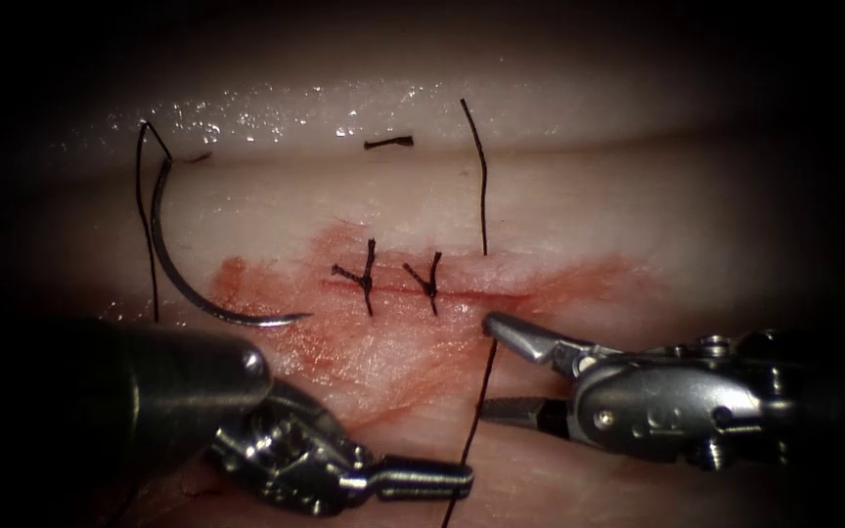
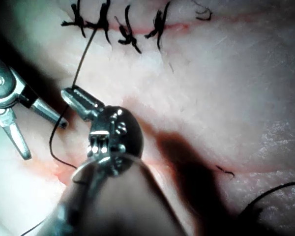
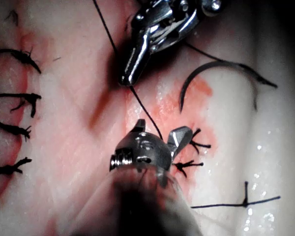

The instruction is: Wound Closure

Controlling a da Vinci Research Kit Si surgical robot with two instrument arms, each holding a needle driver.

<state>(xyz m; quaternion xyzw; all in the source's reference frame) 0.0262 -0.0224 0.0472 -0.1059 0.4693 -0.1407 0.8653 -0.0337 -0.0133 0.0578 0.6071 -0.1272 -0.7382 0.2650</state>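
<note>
Nearest the endoscope, the left tool (image 1: 422, 478) lies low over the tissue (image 1: 579, 196) with its jaws pressed together on the thread (image 1: 482, 176); the left wrist view shows the strand running from its tip (image 2: 74, 94) up toward the stitch line. Opposite it, the right tool (image 1: 496, 367) has its jaws spread wide and holds nothing, the thread passing between them just to the right of the 2 knots (image 1: 398, 277) on the cut (image 1: 462, 293). Off to the far left of the cut, the curved needle (image 1: 193, 284) lies loose on the tissue surface, free of both tools and not driven in, its point toward the red fluid (image 1: 344, 342). A short cut end of thread (image 1: 388, 143) rests beyond the wound.

Judging by the held strand and idle needle, this looks like thread handling on a 3rd stitch. Any next move calls for steady tension and for open jaws meeting only that strand, clear of the finished knots.
</note>
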